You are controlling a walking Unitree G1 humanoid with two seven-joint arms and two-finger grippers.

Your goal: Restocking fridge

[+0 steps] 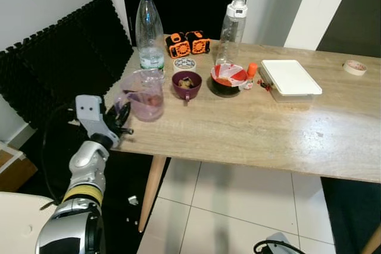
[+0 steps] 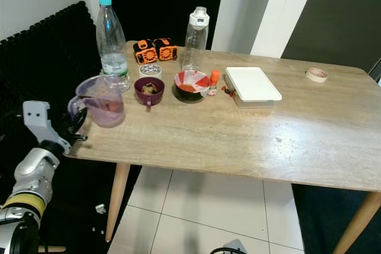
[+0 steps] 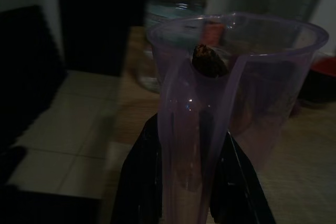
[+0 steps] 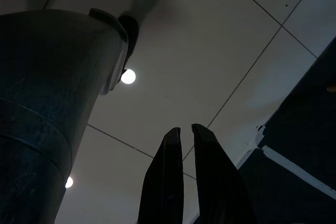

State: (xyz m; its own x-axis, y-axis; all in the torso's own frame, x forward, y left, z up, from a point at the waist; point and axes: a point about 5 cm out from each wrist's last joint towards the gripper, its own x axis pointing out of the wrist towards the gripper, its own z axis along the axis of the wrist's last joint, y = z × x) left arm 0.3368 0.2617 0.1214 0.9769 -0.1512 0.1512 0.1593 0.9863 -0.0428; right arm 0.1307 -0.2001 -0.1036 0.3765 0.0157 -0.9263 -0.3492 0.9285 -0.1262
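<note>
A translucent purple jug (image 1: 144,94) with a dark lump inside is held at the near left corner of the wooden table (image 1: 268,135). My left gripper (image 1: 122,117) reaches in from the table's left edge. Its black fingers (image 3: 139,182) sit on either side of the jug's handle (image 3: 191,129) and are shut on it. A tall water bottle (image 1: 149,31) with a teal cap stands just behind the jug. My right gripper (image 4: 182,132) hangs over the tiled floor, its fingers nearly touching with nothing between them.
Behind the jug are a maroon bowl (image 1: 186,83), a red and white bowl (image 1: 228,77), a clear bottle (image 1: 232,28), two orange and black items (image 1: 187,43), a white lidded box (image 1: 290,78) and a tape roll (image 1: 356,67). Black foam panels (image 1: 65,57) line the left wall.
</note>
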